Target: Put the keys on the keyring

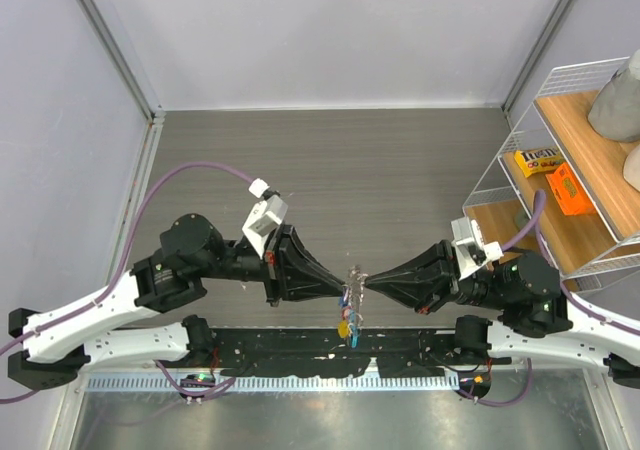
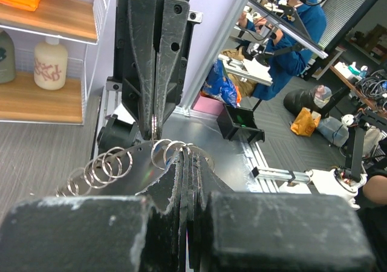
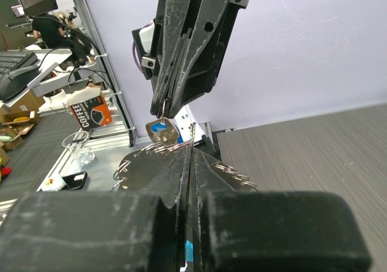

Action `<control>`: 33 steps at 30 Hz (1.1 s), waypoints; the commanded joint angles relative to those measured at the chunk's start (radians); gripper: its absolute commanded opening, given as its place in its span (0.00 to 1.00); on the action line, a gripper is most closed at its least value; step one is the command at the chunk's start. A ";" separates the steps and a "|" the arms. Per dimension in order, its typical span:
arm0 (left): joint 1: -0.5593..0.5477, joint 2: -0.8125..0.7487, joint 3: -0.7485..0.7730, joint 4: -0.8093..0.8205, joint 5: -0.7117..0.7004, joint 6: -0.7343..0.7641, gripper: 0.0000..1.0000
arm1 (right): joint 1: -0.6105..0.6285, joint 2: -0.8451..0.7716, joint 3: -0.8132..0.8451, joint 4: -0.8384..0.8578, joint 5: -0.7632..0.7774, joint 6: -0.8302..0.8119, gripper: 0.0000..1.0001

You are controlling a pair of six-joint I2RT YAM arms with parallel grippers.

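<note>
Over the near middle of the table my left gripper (image 1: 343, 284) and right gripper (image 1: 366, 283) meet tip to tip, both shut on the keyring (image 1: 353, 282), a chain-like loop of small silver rings. The keys (image 1: 346, 324), with yellow and blue tags, hang below it. In the left wrist view the keyring (image 2: 164, 152) loops around my shut left gripper (image 2: 184, 150), and the right gripper (image 2: 155, 126) pinches one ring. In the right wrist view the right gripper (image 3: 190, 146) clamps a ring (image 3: 192, 133). The left gripper (image 3: 161, 112) pinches a ring above a blue-headed key (image 3: 162, 130).
A wire rack with wooden shelves (image 1: 580, 235) stands at the right, holding a yellow box (image 1: 537, 160) and an orange box (image 1: 566, 188). A black rail (image 1: 300, 355) runs along the near edge between the arm bases. Grey walls close in the left and back.
</note>
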 commanded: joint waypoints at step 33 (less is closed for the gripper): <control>-0.002 0.012 0.083 -0.144 -0.104 -0.003 0.00 | 0.008 0.018 0.031 0.084 -0.087 -0.093 0.06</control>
